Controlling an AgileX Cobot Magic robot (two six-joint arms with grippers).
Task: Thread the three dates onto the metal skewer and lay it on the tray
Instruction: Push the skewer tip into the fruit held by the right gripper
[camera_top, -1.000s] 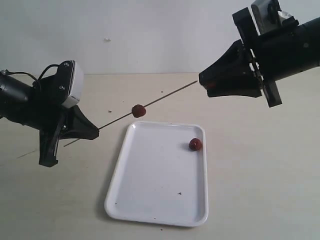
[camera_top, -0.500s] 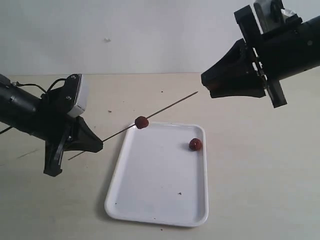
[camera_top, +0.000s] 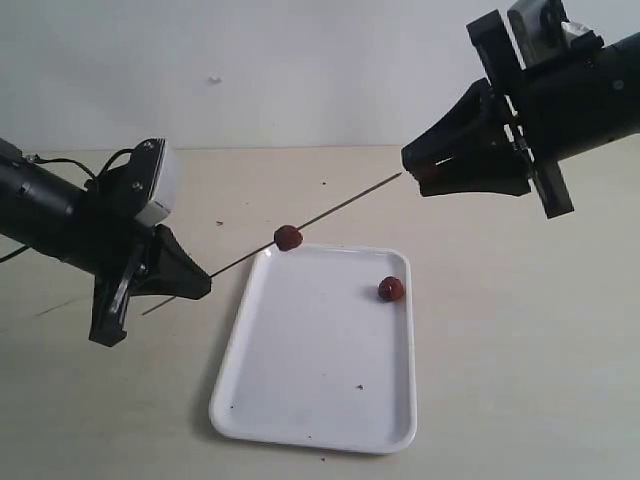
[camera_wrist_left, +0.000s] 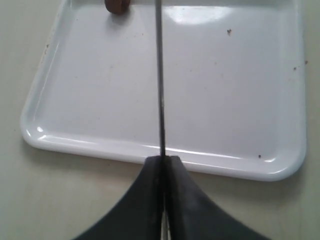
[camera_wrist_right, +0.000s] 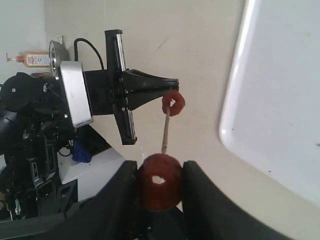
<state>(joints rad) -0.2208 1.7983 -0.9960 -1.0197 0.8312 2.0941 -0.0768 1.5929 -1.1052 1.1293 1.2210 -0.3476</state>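
Observation:
My left gripper (camera_top: 207, 284) is shut on the near end of the metal skewer (camera_top: 340, 208), which rises slantwise above the table to the right. One date (camera_top: 288, 237) is threaded about midway along it, above the far left corner of the white tray (camera_top: 320, 380). My right gripper (camera_top: 412, 167) is shut on a second date (camera_wrist_right: 160, 182), and the skewer's tip (camera_wrist_right: 165, 132) is just short of that date. A third date (camera_top: 391, 289) lies loose on the tray near its far right edge. The left wrist view shows the skewer (camera_wrist_left: 160, 75) running out of my closed jaws over the tray (camera_wrist_left: 225, 100).
A few dark specks lie on the tray and on the beige table (camera_top: 520, 330). A pale wall stands behind the table. In the right wrist view, cables and equipment (camera_wrist_right: 35, 135) sit behind the left arm.
My left gripper has moved right and slightly lower, carrying the skewer and its threaded date. The skewer's tip dipped, then rose toward the date in my right gripper.

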